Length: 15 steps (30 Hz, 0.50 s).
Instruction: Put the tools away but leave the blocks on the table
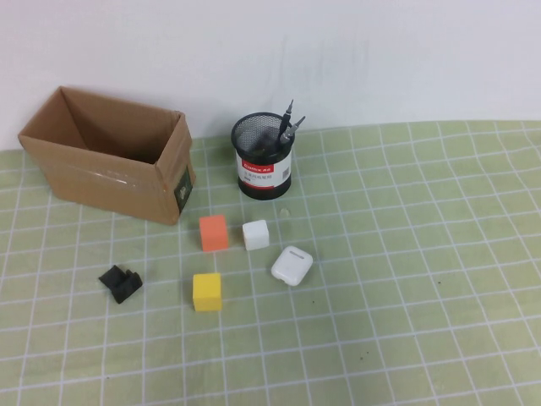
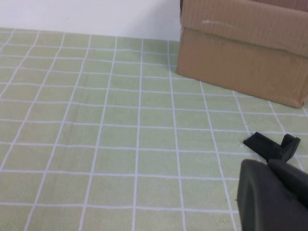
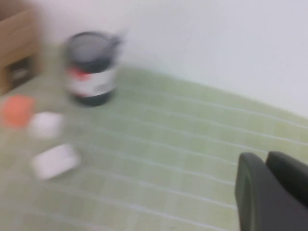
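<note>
Two thin dark drivers [image 1: 287, 123] stand tips-up in a black mesh cup [image 1: 264, 161] at the back of the pale green gridded table [image 1: 406, 254]. The red-handled scissors are not in view. The orange block [image 1: 213, 232], white block [image 1: 255, 234] and yellow block [image 1: 207, 291] sit on the cloth in front of the cup. Neither arm shows in the high view. My left gripper [image 2: 268, 164] is shut and empty, well above the cloth and short of a black bracket [image 2: 272, 145]. My right gripper [image 3: 262, 156] is shut and empty, well away from the cup [image 3: 90, 67].
An open cardboard box [image 1: 110, 156] stands at the back left; it also shows in the left wrist view [image 2: 240, 53]. The black bracket [image 1: 120, 282] lies at the front left. A white earbud case [image 1: 292, 265] lies right of the blocks.
</note>
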Motion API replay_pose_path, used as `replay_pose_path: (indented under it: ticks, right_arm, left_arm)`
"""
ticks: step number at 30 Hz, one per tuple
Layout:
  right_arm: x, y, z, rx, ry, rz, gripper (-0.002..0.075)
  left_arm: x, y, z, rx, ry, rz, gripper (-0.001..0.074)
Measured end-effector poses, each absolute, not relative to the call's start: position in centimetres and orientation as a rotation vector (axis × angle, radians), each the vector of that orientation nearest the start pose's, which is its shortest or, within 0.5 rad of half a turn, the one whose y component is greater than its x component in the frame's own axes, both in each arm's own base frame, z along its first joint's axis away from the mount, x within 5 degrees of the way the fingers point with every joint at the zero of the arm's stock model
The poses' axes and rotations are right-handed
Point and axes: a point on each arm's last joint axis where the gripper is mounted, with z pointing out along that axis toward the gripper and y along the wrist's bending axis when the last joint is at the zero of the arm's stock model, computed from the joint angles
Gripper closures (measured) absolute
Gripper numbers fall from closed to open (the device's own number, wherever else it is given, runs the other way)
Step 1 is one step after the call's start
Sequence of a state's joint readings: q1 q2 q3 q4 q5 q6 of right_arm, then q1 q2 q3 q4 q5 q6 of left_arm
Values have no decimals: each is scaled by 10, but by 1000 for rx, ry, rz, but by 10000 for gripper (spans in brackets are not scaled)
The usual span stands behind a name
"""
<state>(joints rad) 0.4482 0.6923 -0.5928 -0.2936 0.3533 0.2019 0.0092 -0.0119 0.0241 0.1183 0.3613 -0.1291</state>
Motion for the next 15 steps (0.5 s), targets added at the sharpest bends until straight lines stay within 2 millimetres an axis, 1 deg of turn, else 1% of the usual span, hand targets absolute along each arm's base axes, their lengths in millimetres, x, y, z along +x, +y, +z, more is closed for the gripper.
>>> replay_pose_path:
  ticks: [1,2,4,5,6,7,8,9,12,13,14,15]
  right_arm:
    - [127,44,308,-390,1846,132,733]
    - [105,21,285,-287,1651,35,733]
    - [93,11,266,-228,1645,-30,733]
    - [99,14,262,-236,1778,8,733]
    - [94,10,254,-209,1770,-18,733]
    - [78,2,239,-133,1639,-80,733]
    - [82,3,235,-146,1754,-63,733]
    - [71,-1,224,-93,1632,-109,733]
    - [63,-4,198,-35,1626,-115,733]
    - [61,-4,194,-23,1614,-116,733]
    - [62,-6,191,-21,1712,-123,733]
    - [59,-7,189,11,1712,-117,733]
  left_arm:
    - [53,4,173,-55,1854,32,738]
    - [53,4,173,-55,1854,32,738]
    - [53,4,173,-55,1854,32,738]
    - [53,4,173,-55,1854,32,738]
    - [53,4,173,-55,1854,32,738]
    - [53,4,173,-55,1854,32,738]
    - [53,4,173,-55,1854,32,738]
    - [53,4,173,-55,1854,32,738]
    - [53,4,173,-55,1854,32,738]
    - [53,4,173,-55,1854,32,738]
    - [53,4,173,-55,1854,32,738]
    - [53,4,173,-55,1854,32,738]
